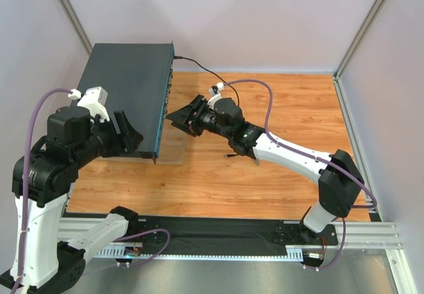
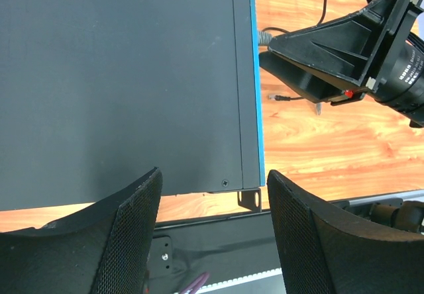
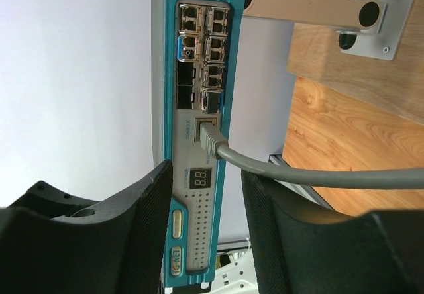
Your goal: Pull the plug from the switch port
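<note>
The plug [image 3: 208, 136], grey, is sitting in a port [image 3: 208, 120] on the thin front face of the switch [image 1: 126, 89], and its cable [image 3: 318, 175] is leading away from that face. The switch is lying at the far left of the table [image 1: 278, 175] with its front face turned right. The right gripper [image 3: 207, 173] is facing the port from the right with its jaws standing apart. The plug is lying just ahead of them and nothing is clamped. The step in hand appears to be closing in on the plug. To do it well, the jaws should be passing the cable and seating on the plug body, pressing any latch, then drawing straight out to the right. Gripping the cable alone is likely to slip. The left gripper [image 2: 213, 173], jaws also apart, is waiting at the switch's near edge. From there it could be bracing the box against the pull, though contact cannot be told.
</note>
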Motion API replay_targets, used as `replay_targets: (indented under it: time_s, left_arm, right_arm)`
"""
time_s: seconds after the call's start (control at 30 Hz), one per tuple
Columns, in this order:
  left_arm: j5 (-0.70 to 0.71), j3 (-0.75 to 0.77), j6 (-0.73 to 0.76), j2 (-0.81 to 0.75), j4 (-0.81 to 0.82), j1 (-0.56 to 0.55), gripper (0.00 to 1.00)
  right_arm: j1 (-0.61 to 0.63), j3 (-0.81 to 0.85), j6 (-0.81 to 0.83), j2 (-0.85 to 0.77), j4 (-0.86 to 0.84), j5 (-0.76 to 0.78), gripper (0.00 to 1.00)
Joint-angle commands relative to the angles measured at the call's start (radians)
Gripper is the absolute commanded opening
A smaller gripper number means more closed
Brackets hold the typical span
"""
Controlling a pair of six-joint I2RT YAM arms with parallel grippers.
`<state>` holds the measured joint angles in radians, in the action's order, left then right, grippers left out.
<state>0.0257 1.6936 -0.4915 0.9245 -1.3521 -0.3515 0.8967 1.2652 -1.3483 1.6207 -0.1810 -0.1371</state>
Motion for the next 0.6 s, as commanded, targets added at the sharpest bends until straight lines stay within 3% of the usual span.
replay_targets:
  time_s: [0.0,0.57]
  left_arm:
    - [-0.017,-0.005,0.010,-0.006,0.004,0.005,0.72]
    - [-0.020,-0.008,0.004,-0.029,-0.004,0.005,0.71]
  right_arm:
    - [0.007,0.042,-0.026,0.021,-0.061,0.036,0.48]
    - [0.007,0.085,-0.055,0.080,-0.153,0.060,0.37]
